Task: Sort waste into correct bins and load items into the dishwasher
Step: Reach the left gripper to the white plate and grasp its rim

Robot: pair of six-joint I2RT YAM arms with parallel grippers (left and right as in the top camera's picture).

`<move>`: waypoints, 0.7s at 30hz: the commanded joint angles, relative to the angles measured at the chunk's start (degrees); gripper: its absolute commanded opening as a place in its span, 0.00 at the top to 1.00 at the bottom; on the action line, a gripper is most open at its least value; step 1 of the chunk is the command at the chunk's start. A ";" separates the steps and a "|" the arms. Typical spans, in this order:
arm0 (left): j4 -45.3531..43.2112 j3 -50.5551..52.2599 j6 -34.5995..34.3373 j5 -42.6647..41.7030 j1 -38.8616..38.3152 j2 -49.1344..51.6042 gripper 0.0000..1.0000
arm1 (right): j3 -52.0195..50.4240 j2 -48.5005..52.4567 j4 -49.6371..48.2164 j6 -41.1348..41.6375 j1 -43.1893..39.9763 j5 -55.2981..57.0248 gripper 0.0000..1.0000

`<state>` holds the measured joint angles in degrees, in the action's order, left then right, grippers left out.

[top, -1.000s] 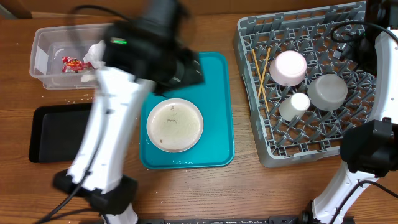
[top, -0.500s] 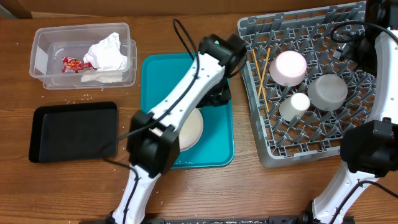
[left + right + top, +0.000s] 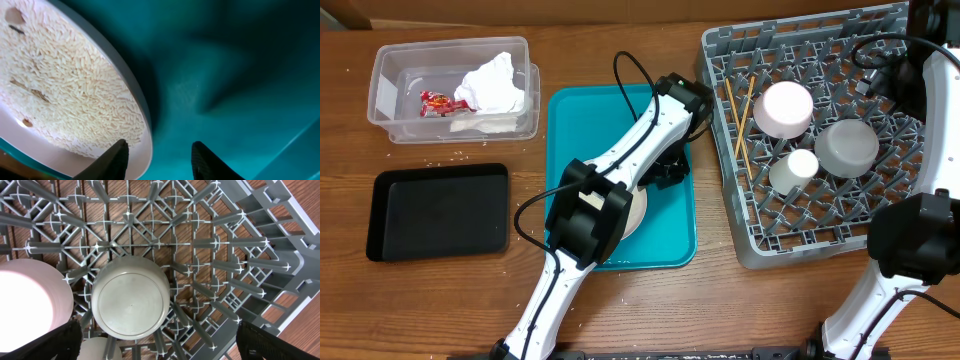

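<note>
The large white plate [image 3: 638,208] lies on the teal tray [image 3: 570,115], mostly hidden under my left arm. In the left wrist view the plate [image 3: 65,85] carries a layer of rice grains [image 3: 75,95]. My left gripper [image 3: 159,162] is open and low at the plate's right rim, with one finger over the plate and the other over the tray; it also shows overhead [image 3: 665,168]. My right gripper [image 3: 170,342] is open and empty above the dishwasher rack [image 3: 890,215]. The rack holds the pink bowl [image 3: 788,108], the grey-green bowl [image 3: 847,147], the white cup [image 3: 793,170] and the chopsticks [image 3: 740,120].
The clear tub [image 3: 390,70] at the back left holds napkins [image 3: 492,85] and the red-and-white wrapper [image 3: 437,102]. The black tray [image 3: 440,210] sits in front of it. The table between them is bare.
My left arm has come down at the plate's right rim. The right arm has not moved.
</note>
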<state>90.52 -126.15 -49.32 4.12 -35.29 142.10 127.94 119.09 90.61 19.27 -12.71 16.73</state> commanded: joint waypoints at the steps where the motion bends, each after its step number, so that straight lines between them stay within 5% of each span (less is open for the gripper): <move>1: -0.90 1.22 -2.14 0.17 -0.20 0.85 0.62 | 1.49 -2.34 -0.31 0.31 -0.07 0.13 0.00; 21: -2.95 4.31 -3.02 1.01 -0.31 0.94 0.67 | 1.49 -2.34 -0.31 0.31 -0.07 0.13 0.00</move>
<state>87.59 -122.85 -51.11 4.16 -35.29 142.32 127.94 119.09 90.61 19.27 -12.71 16.73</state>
